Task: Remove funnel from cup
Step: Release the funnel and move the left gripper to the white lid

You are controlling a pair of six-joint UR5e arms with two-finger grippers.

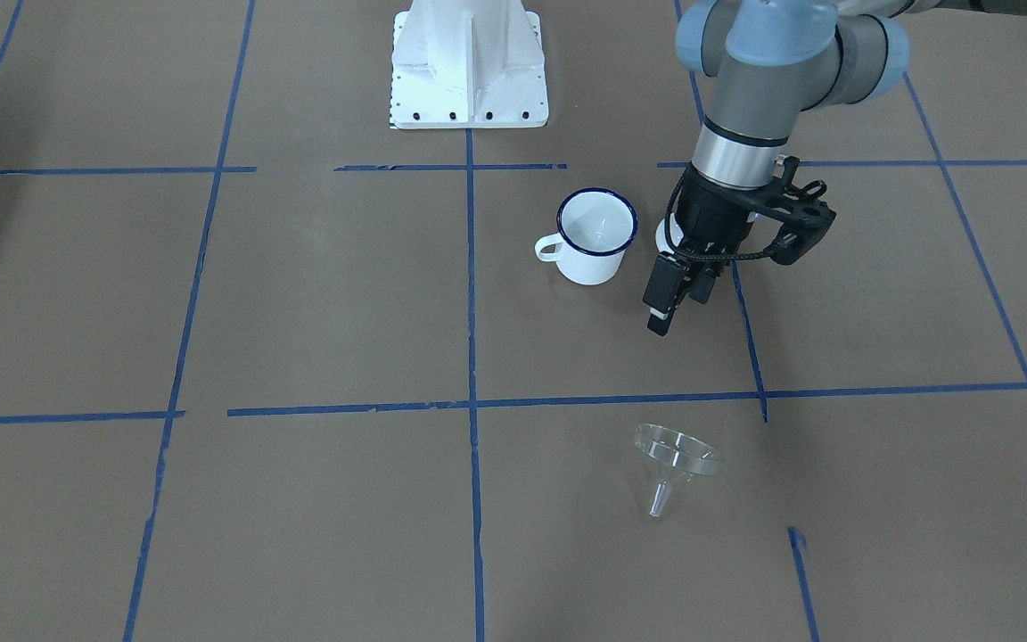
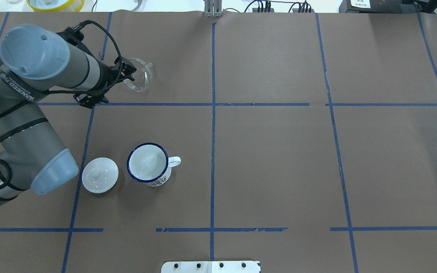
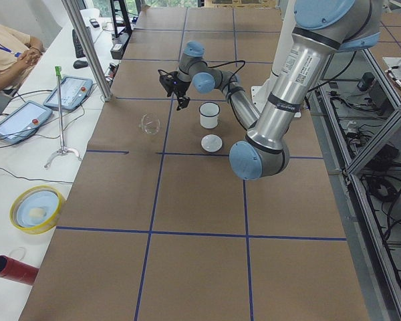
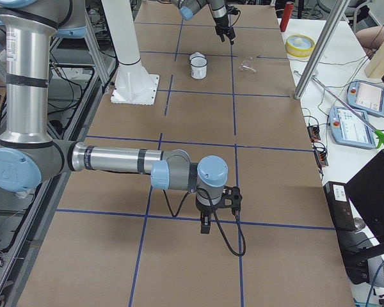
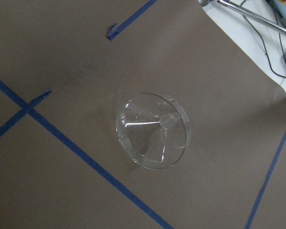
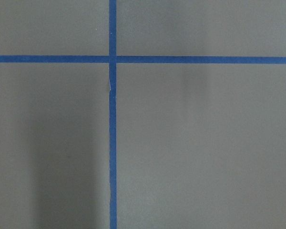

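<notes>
The clear funnel [image 1: 674, 459] lies tilted on the brown table paper, its spout pointing away from the cup; it also shows in the overhead view [image 2: 139, 77] and fills the middle of the left wrist view [image 5: 152, 130]. The white cup [image 1: 596, 236] with a blue rim stands upright and empty [image 2: 149, 165], well apart from the funnel. My left gripper [image 1: 678, 308] hangs above the table between cup and funnel, its fingers apart and empty. My right gripper [image 4: 205, 229] hovers over bare paper far from both; it is open.
A round white knobbed lid [image 2: 100, 175] lies beside the cup on the side away from its handle. The white robot base plate [image 1: 469, 67] stands behind the cup. Blue tape lines cross the table. Operators' tablets [image 3: 68, 91] lie beyond the table edge.
</notes>
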